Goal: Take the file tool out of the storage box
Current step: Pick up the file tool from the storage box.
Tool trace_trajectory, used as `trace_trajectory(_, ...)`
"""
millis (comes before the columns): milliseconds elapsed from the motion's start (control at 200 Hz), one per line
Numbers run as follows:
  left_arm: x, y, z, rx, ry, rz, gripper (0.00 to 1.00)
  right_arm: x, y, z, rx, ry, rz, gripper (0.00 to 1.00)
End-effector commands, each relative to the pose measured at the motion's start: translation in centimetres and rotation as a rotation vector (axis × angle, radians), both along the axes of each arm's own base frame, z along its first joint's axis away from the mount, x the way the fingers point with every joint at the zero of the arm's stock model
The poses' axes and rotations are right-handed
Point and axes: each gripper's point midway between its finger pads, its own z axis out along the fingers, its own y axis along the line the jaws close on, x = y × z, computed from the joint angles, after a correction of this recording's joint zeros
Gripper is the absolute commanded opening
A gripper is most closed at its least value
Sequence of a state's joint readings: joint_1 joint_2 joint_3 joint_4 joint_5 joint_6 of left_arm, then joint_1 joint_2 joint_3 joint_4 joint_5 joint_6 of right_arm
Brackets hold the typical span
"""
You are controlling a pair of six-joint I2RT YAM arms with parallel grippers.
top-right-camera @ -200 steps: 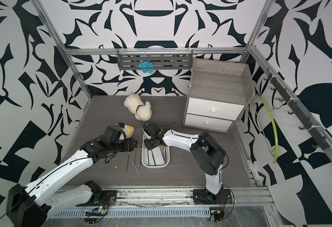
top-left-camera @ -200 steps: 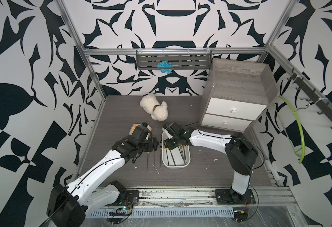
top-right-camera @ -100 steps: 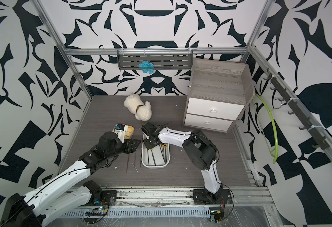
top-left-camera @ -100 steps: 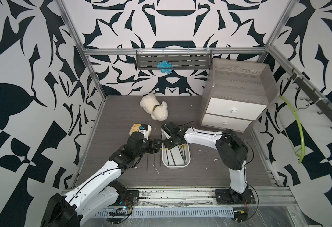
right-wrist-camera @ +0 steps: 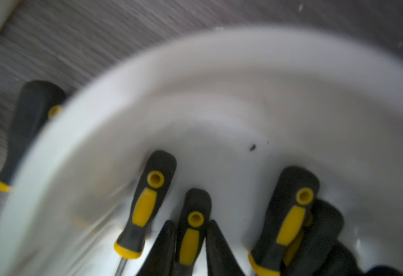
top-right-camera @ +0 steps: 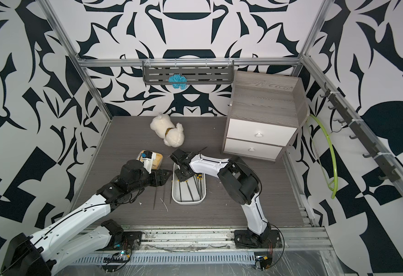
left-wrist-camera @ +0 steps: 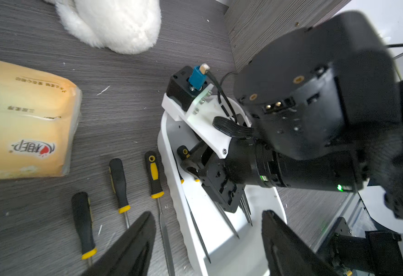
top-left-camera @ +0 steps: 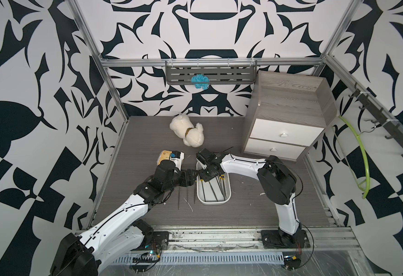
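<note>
Right hand (right-wrist-camera: pixel 190 223) down in storage box (top-left-camera: pixel 213 203), pinching file tool (right-wrist-camera: pixel 190 239) by black-yellow handle. Left hand (top-left-camera: pixel 193 178) spread empty beside rim. Reckon tool light, stiff, slim; grippy handle best hold, steel shank slippery.

glossy white plastic storage box (top-left-camera: pixel 213 202), matt woodgrain table (top-left-camera: pixel 243 211)

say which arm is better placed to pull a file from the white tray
Right: the right gripper is inside the white plastic tray, jaws either side of a black-and-yellow file handle; the left gripper hangs open beside the rim.
</note>
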State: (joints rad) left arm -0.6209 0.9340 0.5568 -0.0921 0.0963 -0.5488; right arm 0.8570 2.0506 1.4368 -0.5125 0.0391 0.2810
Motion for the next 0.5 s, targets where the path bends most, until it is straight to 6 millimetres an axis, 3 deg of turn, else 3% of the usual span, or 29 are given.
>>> trace_trajectory(0, 0.0, -0.4, 0.8, -0.017, -0.019, -0.023, 0.76, 0.0, -0.3, 0.7, -0.024, -0.005, 0.001, 0.19)
trace_trajectory(245, -0.2, -1.0, 2.1, -0.048, -0.037, -0.064, 0.75, 0.3, 1.9, 4.9, 0.146, -0.054, 0.009, 0.05)
trace_trajectory(495, -1.7, -2.1, 3.4, -0.150, -0.073, -0.147, 0.76, 0.7, 2.5, 11.9, 0.337, -0.150, 0.017, 0.00)
